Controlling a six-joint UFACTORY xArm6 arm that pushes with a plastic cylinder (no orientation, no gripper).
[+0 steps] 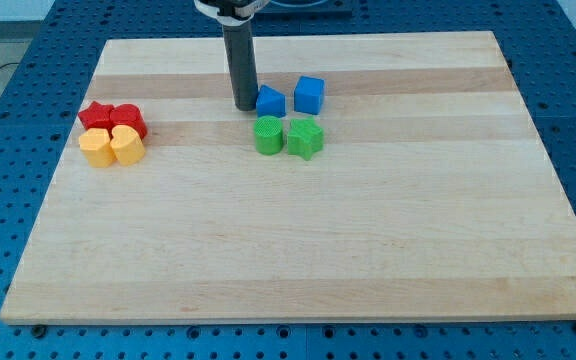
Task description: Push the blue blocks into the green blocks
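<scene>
so my tip point(244, 106) sits on the wooden board point(298, 260), up near the view's top and a bit to the view's left of the middle. it is the low end of a dark rod point(240, 65) that stands straight up. i have no pincer at all, just this rod, so nothing on me can spread, press together or pinch.

i will use my tip as the landmark. right beside my tip, on the view's right, is a small blue block point(271, 100) with a pointy top. it looks like it is touching the rod, or almost. a bit further to the view's right of my tip is a blue cube point(309, 94). there is a small gap between the two blue ones.

just below my tip and a little to the view's right is a round green block point(269, 135). next to that one, further right, is a green star-like block point(305, 138). the two green ones touch each other. the small blue block is just above the round green block, very near it.

far to the view's left of my tip, and a little lower, four blocks huddle together: a red star-like block point(96, 115), a red block point(129, 120), a yellow block point(96, 147) and a yellow heart-like block point(127, 145).
</scene>
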